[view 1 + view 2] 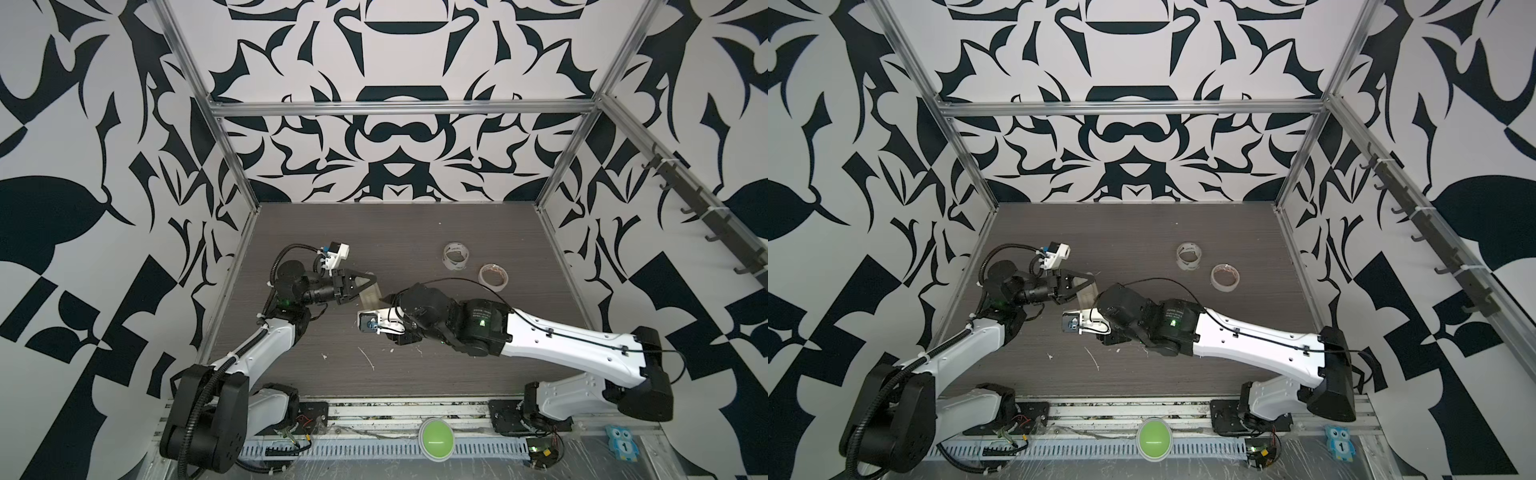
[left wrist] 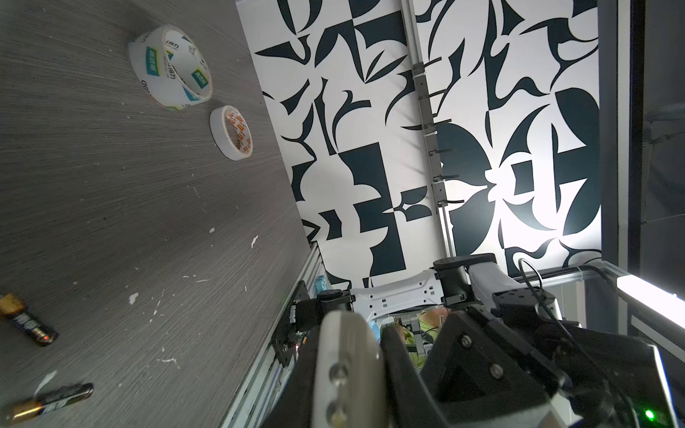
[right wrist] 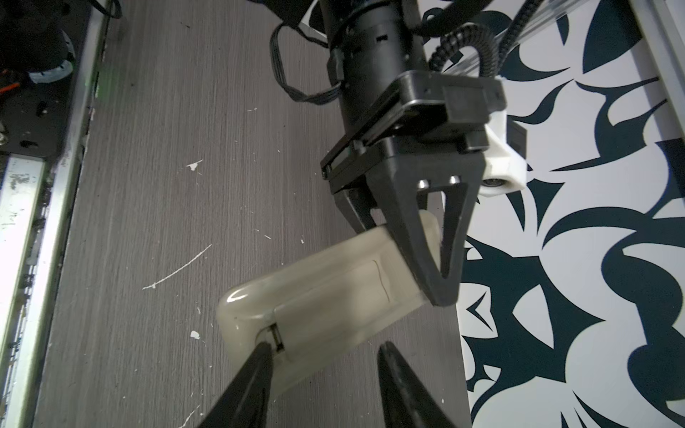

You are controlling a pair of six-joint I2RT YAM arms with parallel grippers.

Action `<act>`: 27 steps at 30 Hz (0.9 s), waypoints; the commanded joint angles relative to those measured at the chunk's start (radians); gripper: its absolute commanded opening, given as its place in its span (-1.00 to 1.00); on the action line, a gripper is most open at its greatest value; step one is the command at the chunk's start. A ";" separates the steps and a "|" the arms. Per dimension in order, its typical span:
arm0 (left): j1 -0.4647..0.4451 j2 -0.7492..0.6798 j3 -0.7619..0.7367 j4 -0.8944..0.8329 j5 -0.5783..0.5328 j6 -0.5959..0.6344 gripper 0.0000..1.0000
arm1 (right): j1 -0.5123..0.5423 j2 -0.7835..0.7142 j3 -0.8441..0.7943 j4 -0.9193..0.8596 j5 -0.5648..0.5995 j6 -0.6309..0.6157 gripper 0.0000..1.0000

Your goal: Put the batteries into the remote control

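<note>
My left gripper [image 3: 419, 259] is shut on one end of the remote control [image 3: 326, 292] and holds it tilted above the table, pale back and battery cover showing. In the left wrist view the remote control [image 2: 344, 355] sits edge-on between the dark fingers [image 2: 400, 370]. My right gripper [image 3: 326, 346] is open at the remote's free end, and one fingertip [image 3: 263, 352] touches the small latch of the cover. In a top view the remote control [image 1: 370, 295] juts from the left gripper [image 1: 365, 280]. Two batteries [image 2: 29, 320] [image 2: 52, 402] lie on the table; the top views do not show them.
Two tape rolls [image 1: 456, 257] [image 1: 493, 275] lie at the back right of the grey table [image 1: 415, 232]; the left wrist view shows these rolls [image 2: 170, 66] [image 2: 231, 131] too. A green button [image 1: 436, 434] sits on the front rail. Patterned walls close in three sides.
</note>
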 commanded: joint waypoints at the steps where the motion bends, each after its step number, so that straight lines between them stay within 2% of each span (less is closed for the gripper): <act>1: -0.002 -0.009 0.007 0.016 0.027 0.002 -1.00 | -0.003 -0.002 0.044 -0.004 -0.014 0.020 0.01; 15: -0.003 -0.003 0.005 0.038 0.038 -0.014 -1.00 | -0.002 0.054 0.063 -0.027 0.045 -0.012 -0.01; 23: -0.002 0.016 0.008 0.063 0.051 -0.028 -1.00 | 0.018 0.073 0.045 -0.057 0.084 -0.073 0.00; 27: -0.003 0.020 0.004 0.092 0.053 -0.047 -1.00 | 0.027 0.110 0.047 -0.073 0.143 -0.100 0.01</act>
